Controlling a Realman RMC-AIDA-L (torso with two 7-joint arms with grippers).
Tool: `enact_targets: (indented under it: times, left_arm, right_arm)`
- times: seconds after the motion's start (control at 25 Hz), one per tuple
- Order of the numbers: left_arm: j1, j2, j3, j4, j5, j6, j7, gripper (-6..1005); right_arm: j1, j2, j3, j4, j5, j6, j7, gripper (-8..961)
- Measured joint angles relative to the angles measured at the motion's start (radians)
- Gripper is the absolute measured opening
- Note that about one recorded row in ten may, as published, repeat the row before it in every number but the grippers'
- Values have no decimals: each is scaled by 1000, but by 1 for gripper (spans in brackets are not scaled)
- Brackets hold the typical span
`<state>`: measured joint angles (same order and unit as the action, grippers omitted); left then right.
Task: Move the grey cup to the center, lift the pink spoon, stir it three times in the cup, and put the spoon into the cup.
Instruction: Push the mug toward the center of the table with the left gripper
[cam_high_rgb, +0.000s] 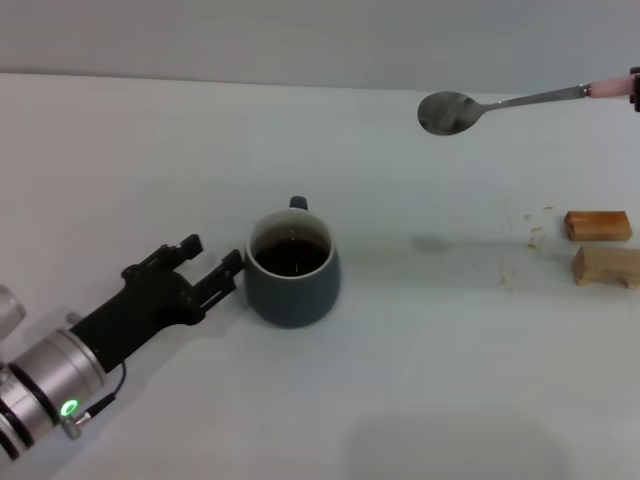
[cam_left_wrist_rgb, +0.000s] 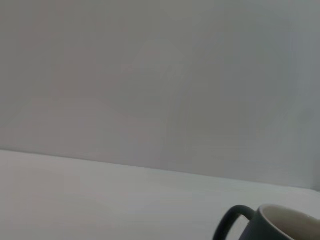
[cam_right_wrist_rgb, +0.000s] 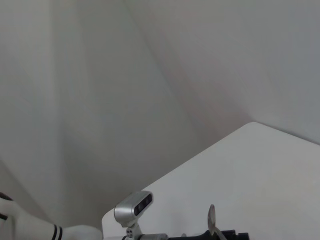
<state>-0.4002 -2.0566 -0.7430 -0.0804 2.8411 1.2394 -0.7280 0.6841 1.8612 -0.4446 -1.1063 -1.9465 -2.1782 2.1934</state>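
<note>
The grey cup (cam_high_rgb: 292, 270) stands near the middle of the white table with dark liquid inside and its handle turned to the far side. Its rim and handle also show in the left wrist view (cam_left_wrist_rgb: 280, 226). My left gripper (cam_high_rgb: 212, 255) lies open just left of the cup, with one fingertip (cam_high_rgb: 234, 262) close to the cup's wall. High at the back right the pink spoon (cam_high_rgb: 470, 108) hangs level in the air, bowl toward the left. Its pink handle end (cam_high_rgb: 604, 89) is held by my right gripper (cam_high_rgb: 635, 88) at the frame's edge. The spoon's bowl (cam_right_wrist_rgb: 212, 220) shows edge-on in the right wrist view.
Two small tan wooden blocks (cam_high_rgb: 597, 224) (cam_high_rgb: 606, 266) lie at the right edge of the table, with a few crumbs (cam_high_rgb: 535, 236) beside them. A pale wall stands behind the table.
</note>
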Motion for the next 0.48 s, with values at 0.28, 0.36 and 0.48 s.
enact_targets:
  times: [0.28, 0.36, 0.48]
  left_arm:
    - [-13, 0, 32, -8, 0, -1, -6, 694]
    - [-13, 0, 28, -7, -5, -12, -3, 694]
    - [-15, 1, 17, -4, -8, -45, 3, 694]
  right_arm:
    - [3, 2, 0, 14, 0, 8, -5, 102]
    - [4, 5, 0, 14, 0, 8, -7, 102]
    - [5, 7, 0, 16, 0, 8, -13, 102]
